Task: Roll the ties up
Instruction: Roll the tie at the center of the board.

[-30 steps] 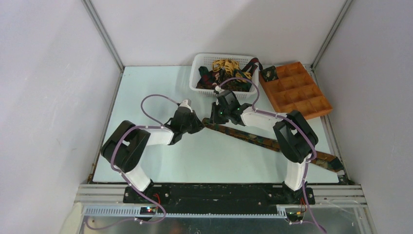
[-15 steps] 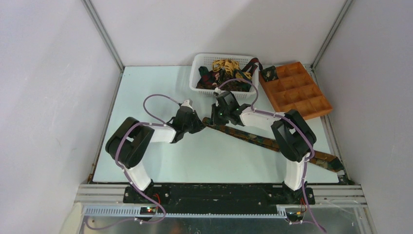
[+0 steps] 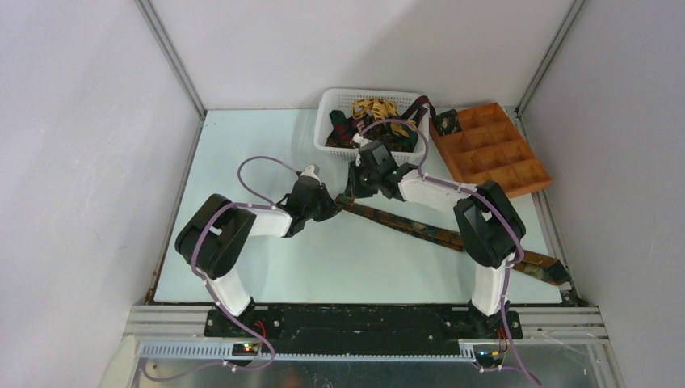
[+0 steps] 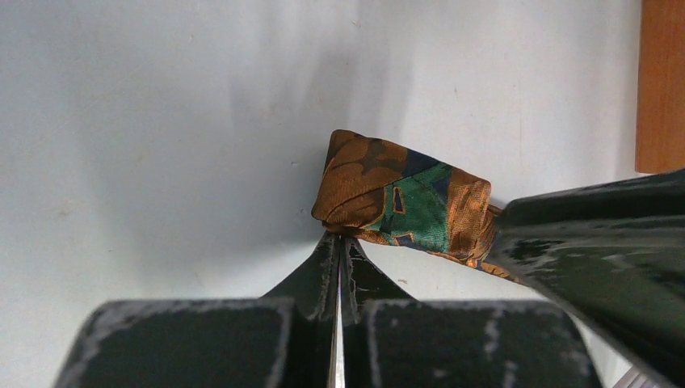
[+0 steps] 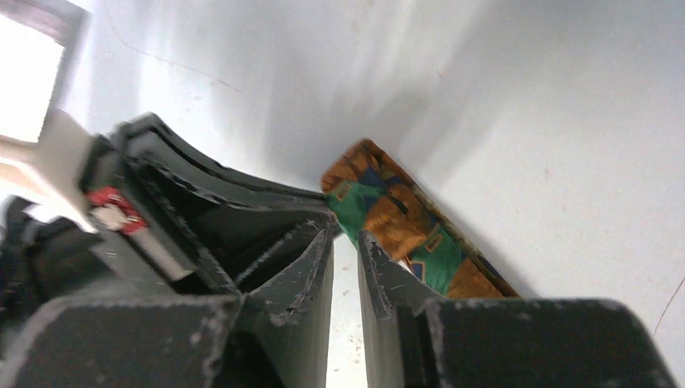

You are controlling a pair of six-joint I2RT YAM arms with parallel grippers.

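Necktie (image 4: 400,202) end, folded into a first turn, is nipped by the left jaws pressed together — likely so it cannot spring open — while the right jaws, a slit apart and holding nothing, sit beside it along the strip laid across the bench (image 3: 258,137).

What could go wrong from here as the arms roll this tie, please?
1. The left fingers seem to pinch only the lower edge of the folded end of the tie; it could slip out and unfold.
2. The right fingers sit slightly apart beside that fold, close to the left ones; they may bump.
3. The rest of the tie runs under the right arm, so the roll could skew.
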